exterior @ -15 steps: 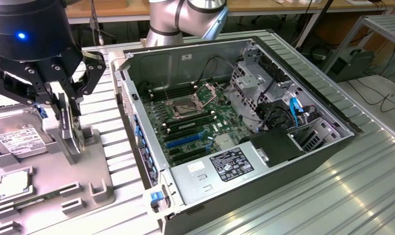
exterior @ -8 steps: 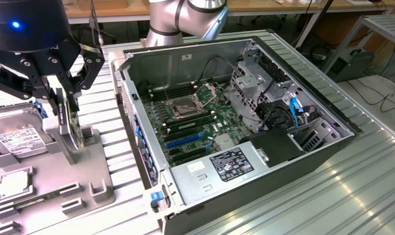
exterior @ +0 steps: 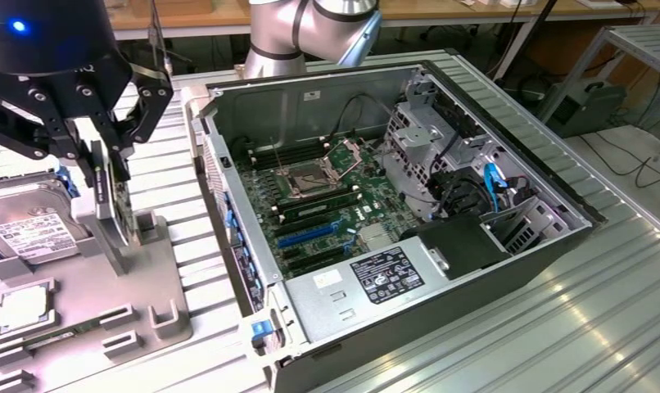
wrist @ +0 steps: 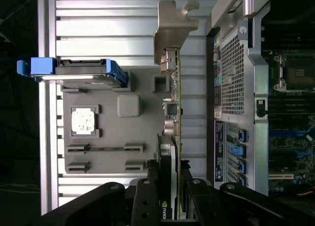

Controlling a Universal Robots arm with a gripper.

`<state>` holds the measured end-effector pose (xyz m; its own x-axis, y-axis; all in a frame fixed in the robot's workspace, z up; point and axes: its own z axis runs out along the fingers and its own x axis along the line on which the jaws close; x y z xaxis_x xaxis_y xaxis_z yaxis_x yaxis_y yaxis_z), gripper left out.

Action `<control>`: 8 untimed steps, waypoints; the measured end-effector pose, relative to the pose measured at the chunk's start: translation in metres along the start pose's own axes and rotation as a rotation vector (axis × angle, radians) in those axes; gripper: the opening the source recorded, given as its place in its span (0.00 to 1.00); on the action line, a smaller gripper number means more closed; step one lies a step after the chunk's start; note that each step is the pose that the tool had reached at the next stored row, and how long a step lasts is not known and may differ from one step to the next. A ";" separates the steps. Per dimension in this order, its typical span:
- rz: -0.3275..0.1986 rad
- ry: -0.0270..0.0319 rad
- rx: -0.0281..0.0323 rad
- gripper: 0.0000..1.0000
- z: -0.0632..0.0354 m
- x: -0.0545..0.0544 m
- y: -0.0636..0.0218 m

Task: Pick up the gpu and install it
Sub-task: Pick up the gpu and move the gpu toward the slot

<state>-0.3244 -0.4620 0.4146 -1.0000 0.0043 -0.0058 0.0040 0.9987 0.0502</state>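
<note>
Item 1: my gripper [exterior: 103,164] [wrist: 170,179]. It sits in the upper left of the exterior view, black and pointing down. Its fingers [wrist: 147,186] are clamped on either face of the gpu, grasping it near its top edge.

Item 2: the gpu [exterior: 111,209] [wrist: 173,103]. A thin dark card standing upright on its edge, at the exterior view's left and just beside the open computer case. Its lower edge is at the slot of the grey fixture; I cannot tell whether it is seated there or raised a little. In the wrist view I see it edge-on, with its silver bracket [wrist: 172,29] at the end far from my fingers.

Item 3: the grey fixture [exterior: 155,286] [wrist: 110,137]. A moulded holder lying on the desk, at the lower left of the exterior view.

Item 4: the hard drive [exterior: 24,229] [wrist: 81,71]. Silver, with a white label and blue side rails, held in the same fixture near the gpu.

Item 5: the processor chip [exterior: 22,309] [wrist: 82,121]. Square, lying flat in a recess of the fixture.

Item 6: the computer case [exterior: 254,106]. It lies on its side with the panel off, at the centre of the exterior view, with the motherboard [exterior: 330,205] exposed inside.

Item 7: the desk [exterior: 592,311] [wrist: 108,19]. A ribbed metal surface carrying both fixture and case.
</note>
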 end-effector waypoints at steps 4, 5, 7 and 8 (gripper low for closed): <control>0.000 0.0000 0.0000 0.27 -0.0044 0.000 0.0002; 0.000 0.0001 0.0001 0.27 -0.0055 0.000 0.0003; 0.000 0.0000 0.0001 0.27 -0.0075 0.000 0.0004; 0.000 0.0001 0.0001 0.27 -0.0085 0.000 0.0004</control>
<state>-0.3244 -0.4619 0.4231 -1.0000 0.0043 -0.0057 0.0040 0.9987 0.0501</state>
